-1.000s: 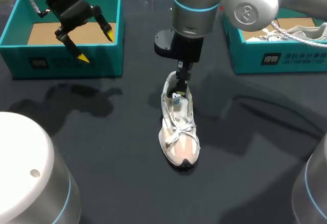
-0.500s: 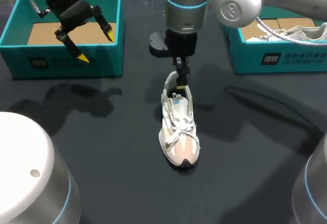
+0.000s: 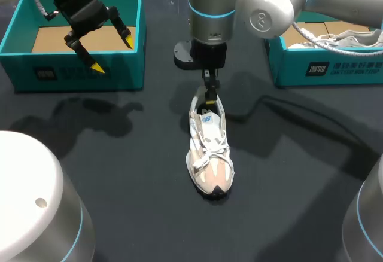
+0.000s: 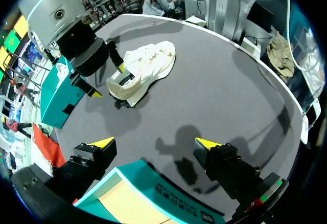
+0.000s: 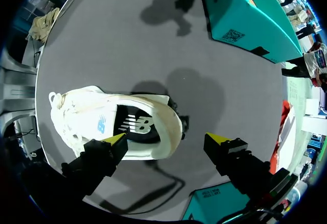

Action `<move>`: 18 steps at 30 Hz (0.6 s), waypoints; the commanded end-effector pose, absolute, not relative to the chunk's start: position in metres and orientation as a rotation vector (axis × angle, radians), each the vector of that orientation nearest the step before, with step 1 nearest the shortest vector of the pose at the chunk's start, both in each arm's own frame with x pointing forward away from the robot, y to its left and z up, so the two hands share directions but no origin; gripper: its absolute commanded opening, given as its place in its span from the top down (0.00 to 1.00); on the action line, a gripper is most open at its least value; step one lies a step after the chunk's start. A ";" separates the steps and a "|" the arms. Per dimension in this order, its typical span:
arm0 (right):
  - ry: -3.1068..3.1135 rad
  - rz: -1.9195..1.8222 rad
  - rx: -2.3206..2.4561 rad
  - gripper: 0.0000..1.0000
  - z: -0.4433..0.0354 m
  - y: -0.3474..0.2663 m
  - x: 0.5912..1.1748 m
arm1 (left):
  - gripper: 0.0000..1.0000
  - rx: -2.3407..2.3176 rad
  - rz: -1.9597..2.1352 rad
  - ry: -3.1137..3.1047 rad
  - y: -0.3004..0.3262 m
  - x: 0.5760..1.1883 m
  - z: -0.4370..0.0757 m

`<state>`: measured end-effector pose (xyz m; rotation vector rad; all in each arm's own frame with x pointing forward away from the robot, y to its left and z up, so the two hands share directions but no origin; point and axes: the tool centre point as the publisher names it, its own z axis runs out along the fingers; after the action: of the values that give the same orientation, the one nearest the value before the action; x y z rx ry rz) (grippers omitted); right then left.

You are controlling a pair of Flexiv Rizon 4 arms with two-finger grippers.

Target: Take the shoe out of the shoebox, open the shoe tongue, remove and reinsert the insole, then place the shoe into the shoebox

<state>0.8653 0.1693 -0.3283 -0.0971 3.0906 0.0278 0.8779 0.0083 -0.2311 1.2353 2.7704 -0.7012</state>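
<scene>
Shoe (image 3: 209,148) out of its box, upright on its sole mid-counter (image 3: 119,166), toe to the near edge; right end effector (image 5: 166,138) hangs released over the heel, gripping nothing; left end effector (image 3: 113,54), likewise released, hovers over the empty box (image 3: 72,73) at the far left corner; insole (image 5: 134,126) lies inside, so whether it has been out cannot be told; boxing the shoe remains.

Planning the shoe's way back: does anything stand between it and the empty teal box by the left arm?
Nothing lies on the table between the shoe and the box. The open left gripper, though, hangs over the box's front wall.
</scene>
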 end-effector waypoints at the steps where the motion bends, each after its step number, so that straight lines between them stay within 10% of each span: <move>1: 3.090 0.021 -0.088 0.00 -0.343 0.173 0.872 | 0.00 1.236 -0.698 2.771 0.009 0.878 -0.231; 18: 3.098 0.032 0.008 0.12 -0.374 0.176 0.878 | 0.00 1.236 -0.698 2.771 0.009 0.878 -0.231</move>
<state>0.8757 0.1752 -0.3662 0.0079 3.0936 0.0239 0.8779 0.0082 -0.2311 1.2353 2.7704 -0.7013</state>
